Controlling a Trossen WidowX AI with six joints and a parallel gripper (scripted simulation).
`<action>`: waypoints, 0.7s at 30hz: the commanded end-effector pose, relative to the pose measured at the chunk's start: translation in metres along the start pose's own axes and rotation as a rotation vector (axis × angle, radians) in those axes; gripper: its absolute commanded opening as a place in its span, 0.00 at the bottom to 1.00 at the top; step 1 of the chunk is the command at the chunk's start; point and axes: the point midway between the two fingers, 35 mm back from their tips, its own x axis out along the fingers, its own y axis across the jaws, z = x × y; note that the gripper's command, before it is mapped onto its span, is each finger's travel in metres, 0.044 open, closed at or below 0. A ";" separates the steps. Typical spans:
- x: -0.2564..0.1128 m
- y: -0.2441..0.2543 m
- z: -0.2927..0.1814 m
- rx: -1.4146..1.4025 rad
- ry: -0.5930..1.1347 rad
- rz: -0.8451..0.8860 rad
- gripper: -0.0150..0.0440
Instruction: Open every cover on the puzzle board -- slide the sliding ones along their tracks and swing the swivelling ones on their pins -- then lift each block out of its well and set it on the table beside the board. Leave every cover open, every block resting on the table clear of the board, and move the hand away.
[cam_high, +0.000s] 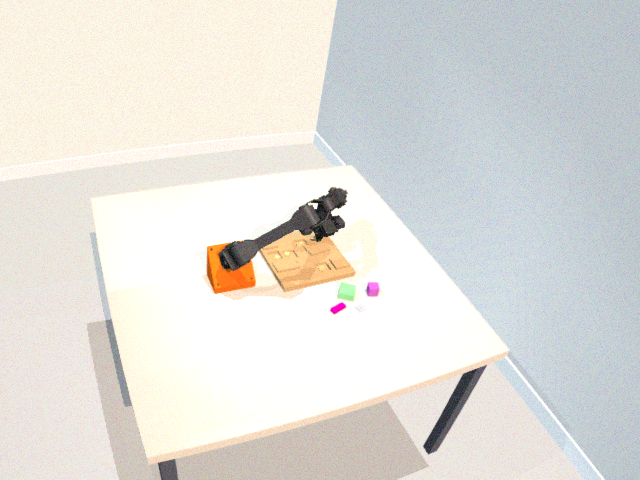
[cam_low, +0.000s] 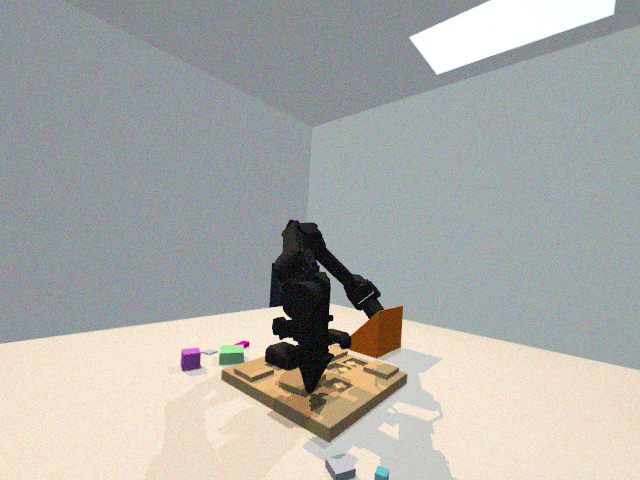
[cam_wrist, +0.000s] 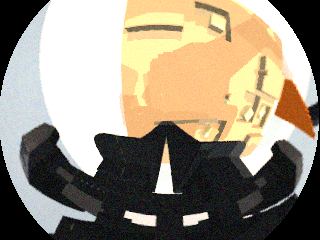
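Observation:
The wooden puzzle board (cam_high: 310, 279) (cam_low: 330, 424) (cam_wrist: 135, 56) lies flat in front of the arm's base. Raised covers show in the exterior view: a left cover (cam_low: 253, 372), a middle cover (cam_low: 294, 382) and a right cover (cam_low: 381, 369). A lone well (cam_high: 321, 267) (cam_wrist: 216, 21), another well (cam_high: 300, 243) (cam_low: 338, 384) (cam_wrist: 207, 131) and a pair of wells, one inner well (cam_high: 287, 253) (cam_wrist: 247, 112) among them, show uncovered; whether they hold blocks I cannot tell. My gripper (cam_high: 317, 238) (cam_low: 310, 390) (cam_wrist: 167, 125) is shut and empty, pointing down at the board beside the middle cover; contact is unclear.
A green block (cam_high: 346, 291) (cam_low: 231, 354), a purple cube (cam_high: 372, 289) (cam_low: 190, 359), a magenta piece (cam_high: 338, 308) (cam_low: 242, 344) and a pale flat piece (cam_high: 360, 308) (cam_low: 209, 351) lie off the board. A grey block (cam_low: 340, 466) and a cyan cube (cam_low: 382, 472) lie beyond its far corner. The orange base (cam_high: 231, 279) (cam_low: 379, 333) stands beside it.

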 end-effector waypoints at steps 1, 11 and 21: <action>0.001 0.004 0.008 0.001 -0.004 -0.002 0.25; -0.007 0.006 0.009 0.001 -0.003 -0.002 0.25; -0.020 0.007 0.009 0.001 -0.002 -0.002 0.25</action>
